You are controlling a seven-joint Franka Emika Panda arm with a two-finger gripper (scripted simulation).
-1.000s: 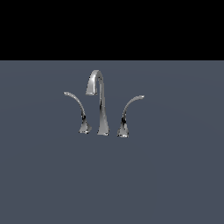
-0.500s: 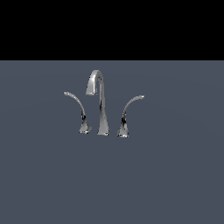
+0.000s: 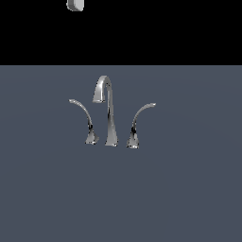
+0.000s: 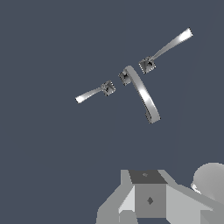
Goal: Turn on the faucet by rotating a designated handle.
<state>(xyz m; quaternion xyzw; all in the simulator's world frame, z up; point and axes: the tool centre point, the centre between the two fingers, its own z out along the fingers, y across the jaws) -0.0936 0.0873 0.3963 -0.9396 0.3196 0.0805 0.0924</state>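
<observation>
Chrome faucet [image 3: 109,113] standing upright near the middle of the flat grey tabletop [image 3: 189,189], gooseneck spout hooking over toward the exterior view's left. Flanked by two curved levers on small flared bases. Designated handle [image 3: 83,119] on the exterior view's left of the spout, arcing up and outward, tip pointing to that view's left. Mirror-image lever [image 3: 138,124] on the other side, tip pointing to the exterior view's right, looking slightly bigger.

Only a small pale grey bit of the arm [image 3: 75,4] showing at the upper edge of the exterior view, high above the faucet and well apart from it, slightly to that view's right of the handle's tip.

From the wrist view, looking straight down: faucet [image 4: 141,92] seen from above, handle [image 4: 94,92] and other lever [image 4: 167,45] spreading to opposite sides of the spout's base. Pincer body [image 4: 148,197] visible only as grey blocks at the frame's edge, nothing touching the handle, clear grey surface between them. Fingertips out of sight, so cannot tell whether pincer stands apart or together.
</observation>
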